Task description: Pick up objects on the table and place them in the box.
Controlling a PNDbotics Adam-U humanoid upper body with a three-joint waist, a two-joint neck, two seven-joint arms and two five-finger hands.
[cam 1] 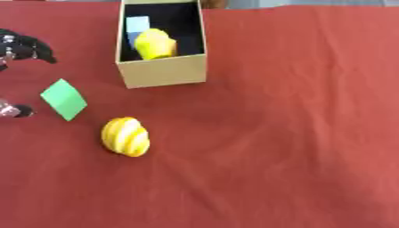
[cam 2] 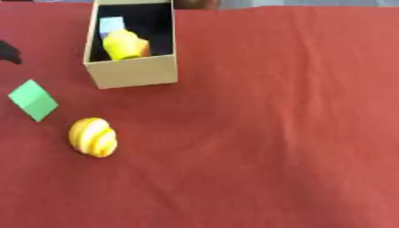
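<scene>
Handling, striped piece: The rounded yellow-and-white striped toy (cam 1: pixel 125 136) looks light and smooth, and by its curved sides it may roll or slip; the best hold is likely across its middle, fingers on one flank and thumb on the other.
Handling, green piece: The green cube-shaped block (cam 1: pixel 63 99) looks light and stiff; its flat faces suggest a pinch across two opposite sides, not at the corners.
Look: The striped toy is egg-like, with pale bands curving over a deep yellow body. The green block is an even, bright green with sharp corners.
Where they lie: Both rest on the red cloth-covered table (cam 1: pixel 296 133), the green block left of and a little beyond the striped toy, the two near but apart. Both sit on the near side of the open tan cardboard box (cam 1: pixel 164 71).
Box contents: A yellow lumpy object (cam 1: pixel 154 43) and a pale blue block (cam 1: pixel 137 24) already lie inside, against the dark interior.
Left hand: The black robot left hand (cam 1: pixel 23 48) shows at the left edge, beyond the green block and apart from it, holding nothing; its fingers are spread wide.
Right hand: Out of sight in both views.
Progress: By the look of it, two pieces are boxed and two remain.
</scene>
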